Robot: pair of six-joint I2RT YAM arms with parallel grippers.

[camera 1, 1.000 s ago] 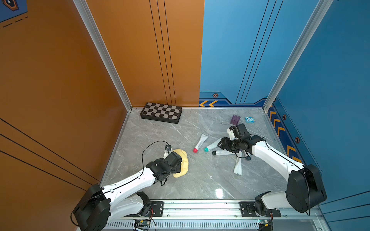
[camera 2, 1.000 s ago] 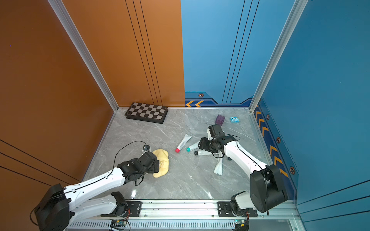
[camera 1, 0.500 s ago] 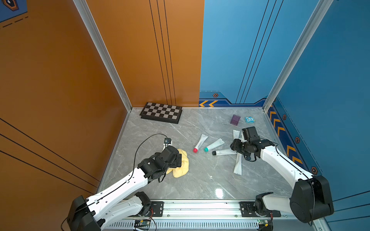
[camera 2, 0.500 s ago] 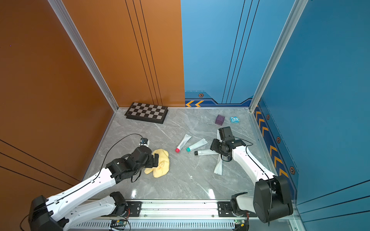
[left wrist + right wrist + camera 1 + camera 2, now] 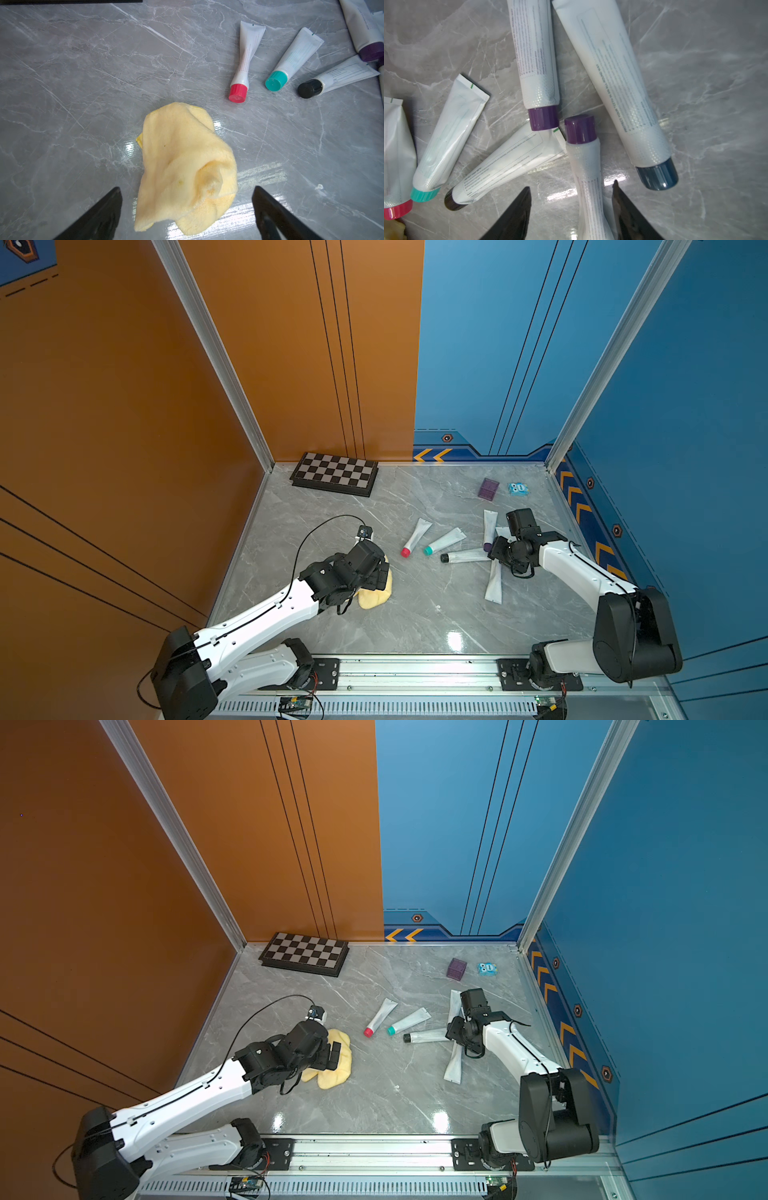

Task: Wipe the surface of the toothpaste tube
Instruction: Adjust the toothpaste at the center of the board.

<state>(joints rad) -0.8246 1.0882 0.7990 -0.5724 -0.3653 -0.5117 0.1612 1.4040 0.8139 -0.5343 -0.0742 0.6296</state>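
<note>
The right wrist view showed the right gripper (image 5: 571, 185) plainly. Its claw stood spread on either side of a purple-capped toothpaste tube (image 5: 586, 176), with bare table visible on both sides and no pinch. That view also showed a larger blue-capped tube (image 5: 612, 83), which in both top views was mostly hidden behind the right wrist.

In a top view the purple-capped toothpaste tube (image 5: 493, 587) lay right of centre on the grey tabletop (image 5: 415, 614), flat end toward the near edge and cap under the gripper. In the wrist view that flat end was cut off by the frame.

Only the left wrist view showed the left gripper (image 5: 187, 188) spread wide, its fingers apart from the yellow cloth (image 5: 182, 162) lying between them. In both top views the arm covered much of that cloth.

The top views alone showed the chessboard (image 5: 334, 475) at the far wall, plus a purple cube (image 5: 488, 488) and a small blue item (image 5: 518, 489) at the far right.

The red-capped tube (image 5: 247, 58), teal-capped tube (image 5: 295, 54) and black-capped tube (image 5: 342, 74) lay just left of the right gripper.
</note>
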